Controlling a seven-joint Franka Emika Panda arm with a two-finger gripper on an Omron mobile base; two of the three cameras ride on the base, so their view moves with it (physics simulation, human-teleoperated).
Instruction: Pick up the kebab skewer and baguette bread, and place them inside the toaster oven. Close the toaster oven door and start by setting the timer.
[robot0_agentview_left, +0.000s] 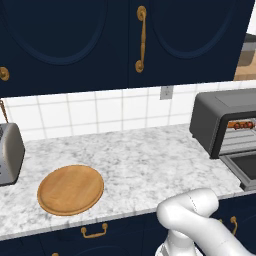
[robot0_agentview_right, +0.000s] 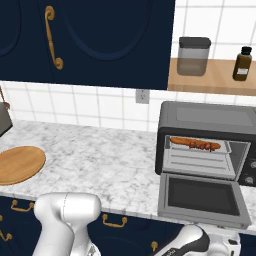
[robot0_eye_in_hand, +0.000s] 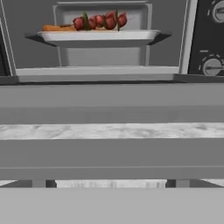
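- Nearest the hand camera, the toaster oven door (robot0_eye_in_hand: 112, 153) is seen lowered flat, its bar handle stretching across the hand view just ahead of the lens.
- Marble counter (robot0_eye_in_hand: 112, 130) is glimpsed in the gap between the handle bar and the door panel.
- Behind the door, the toaster oven (robot0_agentview_right: 205, 142) is seen open on the counter's right end, with its knobs (robot0_eye_in_hand: 211, 66) set at its right side.
- Inside the cavity, a pale tray (robot0_eye_in_hand: 98, 36) is held on a rack, and the kebab skewer (robot0_eye_in_hand: 100, 21) is laid on it.
- Just beside the skewer, the baguette bread (robot0_eye_in_hand: 57, 28) is partly shown on the same tray.
- Low in the right base view, the gripper (robot0_agentview_right: 227, 246) is positioned below the front edge of the door; its jaws are spread wide and nothing is held between them.
- Well apart to the left, a round wooden board (robot0_agentview_left: 70, 189) is laid bare on the counter.
- At the far left, a silver pop-up toaster (robot0_agentview_left: 10, 152) is stood.
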